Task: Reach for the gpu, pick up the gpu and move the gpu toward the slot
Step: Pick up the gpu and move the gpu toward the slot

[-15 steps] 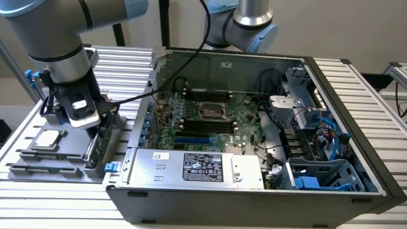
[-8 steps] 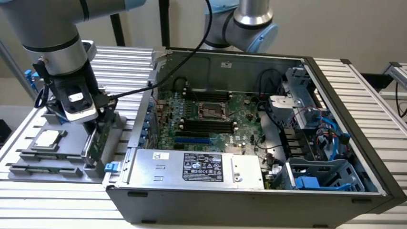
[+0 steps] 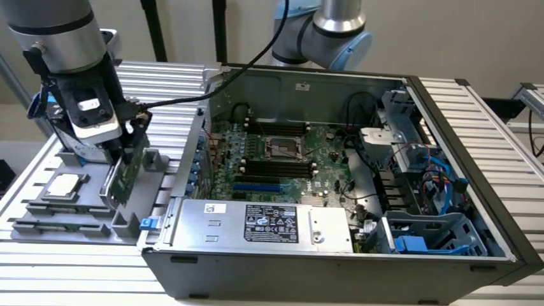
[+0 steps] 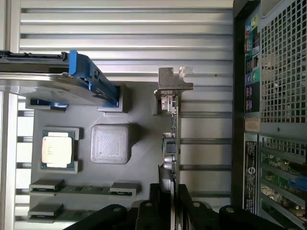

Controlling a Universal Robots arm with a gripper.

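- Reach done: the claw [image 4: 169, 199] is narrowed onto the gpu [image 4: 171, 143], gripping its top edge
- The gpu is held on edge, lifted out of its holder in the grey tray [image 3: 51, 226], beside the open computer case [image 3: 340, 271]; the move to the slot is not yet made
- The tray holds a processor chip [image 4: 56, 148] and a hard drive [image 4: 48, 81] with blue rails

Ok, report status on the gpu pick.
Gripper shut on gpu, upper edge. Card upright, lifted out of gray holder, outside the case. Nothing in the way.
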